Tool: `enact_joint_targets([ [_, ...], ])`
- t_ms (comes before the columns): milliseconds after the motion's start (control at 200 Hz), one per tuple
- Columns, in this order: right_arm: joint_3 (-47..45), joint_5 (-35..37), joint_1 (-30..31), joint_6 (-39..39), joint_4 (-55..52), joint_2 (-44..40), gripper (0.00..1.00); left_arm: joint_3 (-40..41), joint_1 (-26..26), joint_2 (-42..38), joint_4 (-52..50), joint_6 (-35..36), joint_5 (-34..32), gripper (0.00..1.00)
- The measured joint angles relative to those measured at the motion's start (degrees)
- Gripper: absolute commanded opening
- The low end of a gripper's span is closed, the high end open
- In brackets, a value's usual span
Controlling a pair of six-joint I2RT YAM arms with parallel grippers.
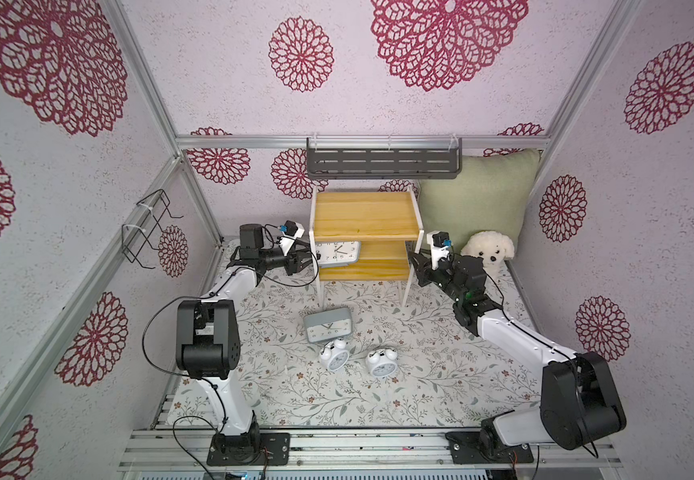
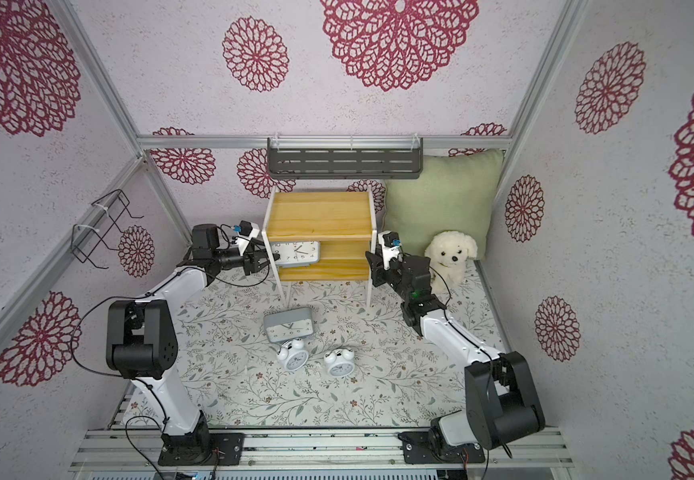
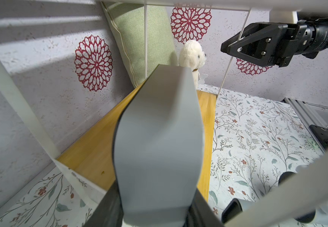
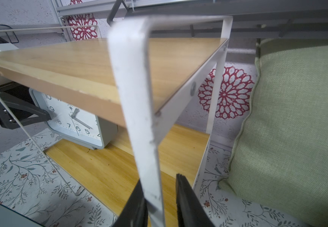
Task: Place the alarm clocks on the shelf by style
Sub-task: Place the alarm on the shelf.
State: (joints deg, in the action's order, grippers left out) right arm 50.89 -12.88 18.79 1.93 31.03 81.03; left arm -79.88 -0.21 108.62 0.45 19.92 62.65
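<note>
One grey clock (image 1: 339, 253) is pictured on the lower board (image 1: 378, 261) of the shelf (image 1: 364, 214), at that board's left end, upright and face to the front. It is grasped at its side by the fingers (image 3: 108, 208) of the left gripper (image 1: 311, 258), which is pushed in through the shelf's left side. The clock appears to be set down on the board, though firm contact cannot be confirmed.

At the shelf's front right corner, the white front post (image 4: 131, 78) is straddled by the fingers (image 4: 186, 198) of the right gripper (image 1: 416, 266). One finger is pressed against the post and a sliver of gap is seen at the other, so it cannot be told whether the post is clamped. The shelf is judged to be steadied from that side.

Nothing is seen on the upper board (image 1: 362, 199). On the worktop (image 1: 420, 374) in front of the shelf, a second grey clock (image 1: 328, 326) is found near the shelf's legs. Two round bell clocks (image 1: 334, 355) (image 1: 382, 362) are set side by side a little further forward, the left one just beside the grey clock.

The step in hand is judged to be the placing of the first grey clock, with three clocks yet to be shelved. For the next move, the left fingers would need to be released and drawn back out sideways without the clock being dragged or tipped. The second grey clock would then be set beside its match, and the round pair kept for the other board.
</note>
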Motion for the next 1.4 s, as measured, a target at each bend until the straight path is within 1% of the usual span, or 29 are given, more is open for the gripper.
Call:
enact_joint_targets([
  [245, 0.0, -0.33, 0.0, 0.02, 0.04, 0.13, 0.29, -0.87, -0.81, 2.01, 1.75, -1.33, 1.25, 0.0],
  [340, 0.0, -0.37, 0.0, 0.02, 0.0, 0.31, 0.29, -0.98, -1.05, 2.58, 2.56, -1.97, 1.68, 0.03],
  [515, 0.0, -0.39, 0.0, 0.02, 0.02, 0.39, 0.29, -1.18, -1.53, 3.08, 3.34, -2.56, 2.49, 0.14],
  [600, 0.0, -0.39, 0.0, 0.02, 0.02, 0.39, 0.29, -1.2, -1.66, 3.1, 3.48, -2.6, 2.64, 0.24],
  [680, 0.0, -0.39, 0.0, 0.02, 0.0, 0.39, 0.29, -1.29, -1.68, 3.3, 3.54, -2.6, 2.71, 0.3],
  [866, 0.0, -0.42, 0.0, 0.02, 0.0, 0.39, 0.29, -2.03, -1.68, 5.16, 4.59, -3.21, 3.21, 0.59],
  [1006, 0.0, -0.42, 0.0, 0.02, -0.02, 0.39, 0.29, -2.05, -1.75, 5.22, 5.01, -3.39, 2.51, 0.73],
  [1076, 0.0, -0.44, 0.0, 0.02, -0.02, 0.39, 0.29, -2.03, -1.75, 5.22, 5.27, -3.41, 2.05, 0.76],
  [1151, 0.0, -0.44, 0.0, 0.02, -0.07, 0.39, 0.29, -2.01, -1.75, 5.22, 5.75, -3.41, 1.51, 0.78],
  [1401, 0.0, -0.42, 0.0, 0.02, -0.13, 0.39, 0.29, -1.44, -1.7, 4.42, 6.21, -2.47, -0.83, 0.79],
])
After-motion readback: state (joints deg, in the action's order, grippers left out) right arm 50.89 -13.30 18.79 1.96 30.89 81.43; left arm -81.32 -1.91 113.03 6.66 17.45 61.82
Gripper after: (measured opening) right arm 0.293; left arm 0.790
